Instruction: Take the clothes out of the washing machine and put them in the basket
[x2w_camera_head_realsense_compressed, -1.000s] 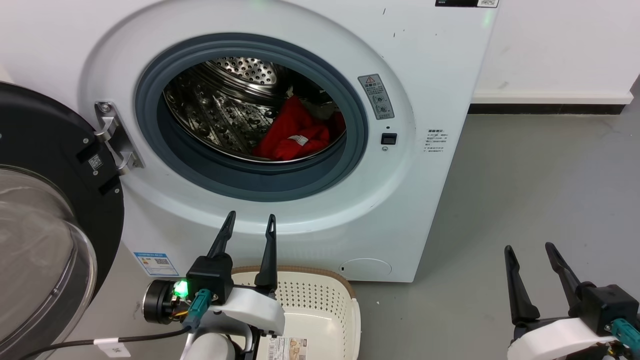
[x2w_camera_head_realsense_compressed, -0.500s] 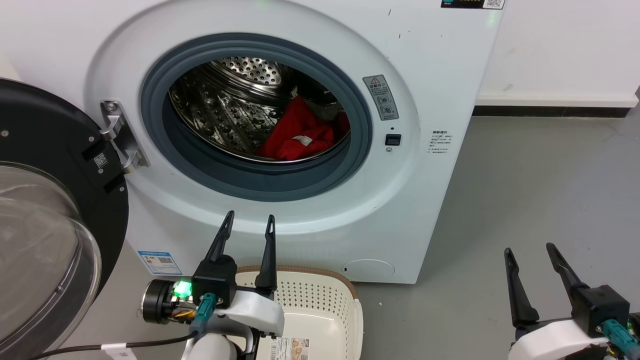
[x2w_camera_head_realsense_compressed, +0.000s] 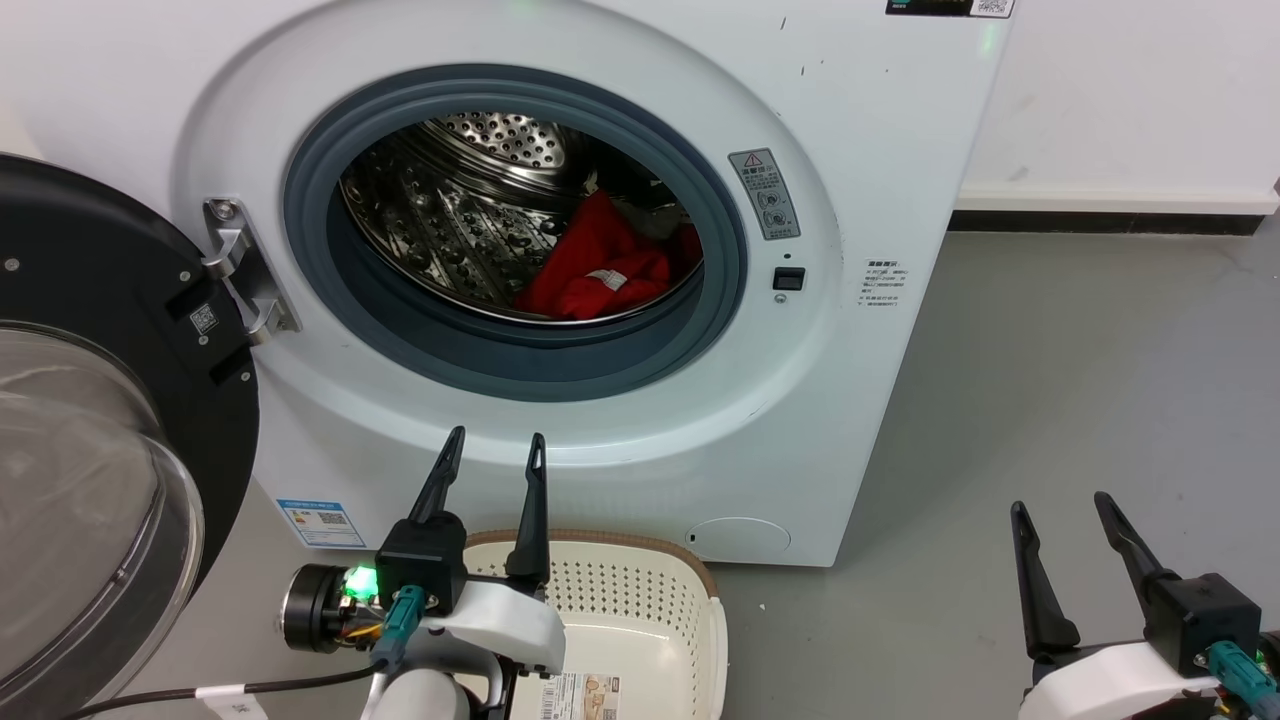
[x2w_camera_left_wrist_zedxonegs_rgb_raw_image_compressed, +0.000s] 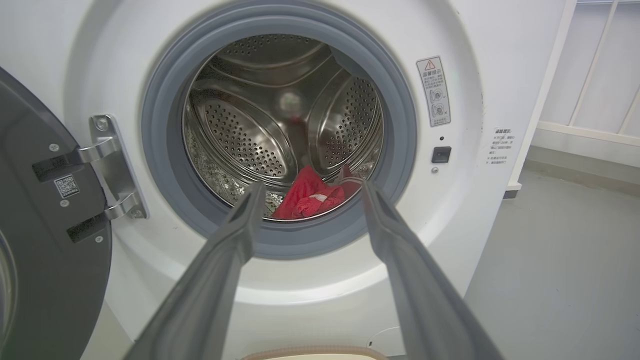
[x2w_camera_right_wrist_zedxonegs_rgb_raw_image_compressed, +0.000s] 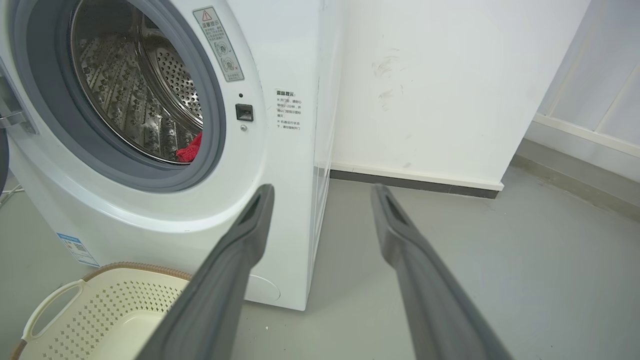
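The cream-white perforated plastic basket (x2w_camera_head_realsense_compressed: 640, 590) with a brown woven-look rim held only a paper label (x2w_camera_head_realsense_compressed: 580, 695), just beneath the left gripper (x2w_camera_head_realsense_compressed: 498, 436). Its fingers were spread wide and empty, like the right gripper (x2w_camera_head_realsense_compressed: 1060, 503) farther right. Ahead and slightly right of that nearer left gripper, crumpled bright red clothes (x2w_camera_head_realsense_compressed: 590, 265) lay low in the steel drum (x2w_camera_head_realsense_compressed: 450, 220) of the open white front-loading washing machine (x2w_camera_head_realsense_compressed: 860, 420).

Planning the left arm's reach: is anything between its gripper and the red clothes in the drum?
Nothing visible. The door stands open at the left; the left gripper faces the clothes through the unblocked porthole.
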